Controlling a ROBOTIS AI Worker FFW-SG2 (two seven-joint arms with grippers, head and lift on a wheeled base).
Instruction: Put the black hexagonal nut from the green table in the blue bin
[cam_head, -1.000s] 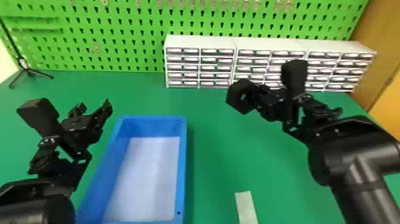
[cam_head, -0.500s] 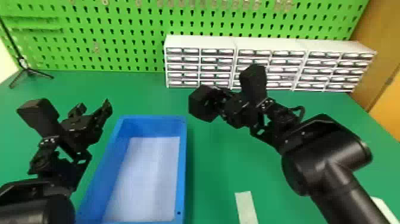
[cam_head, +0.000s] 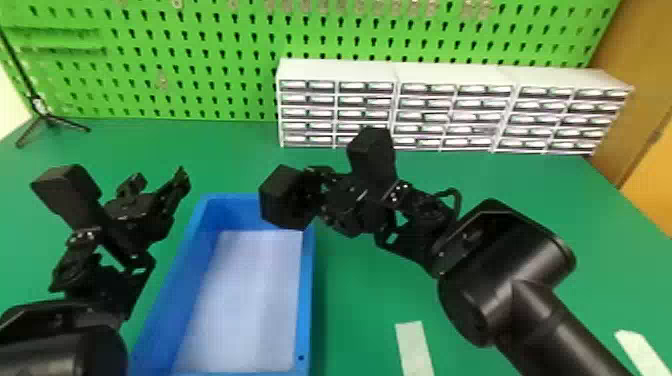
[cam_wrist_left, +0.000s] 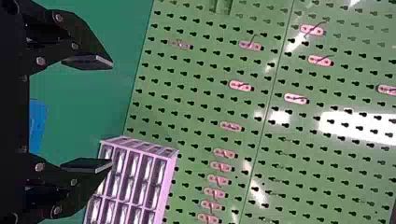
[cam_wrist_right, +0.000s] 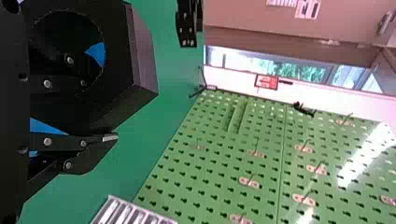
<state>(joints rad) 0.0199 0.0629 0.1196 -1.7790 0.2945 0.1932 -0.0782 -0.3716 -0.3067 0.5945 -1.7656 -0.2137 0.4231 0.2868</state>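
Green table (cam_head: 525, 185) spanned head-view frame. Blue bin (cam_head: 306, 300), lower L-centre, sat btwn my arms, prob. for reach. R gripper (cam_head: 310, 189), centre: part-closed, one finger in the hole, one outside, I judged for firm hold. L gripper (cam_head: 159, 181), mid-left: wide open, empty. Black hexagonal nut (cam_head: 285, 197) overlapped bin's upper R corner, prob. lined up for drop.

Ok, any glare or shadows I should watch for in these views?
Left wrist view: white glare patches on the pegboard; right wrist view: a bright streak on that board, paler sheen on one face of the nut; head view: soft shadow on the green table along the blue bin's right side.
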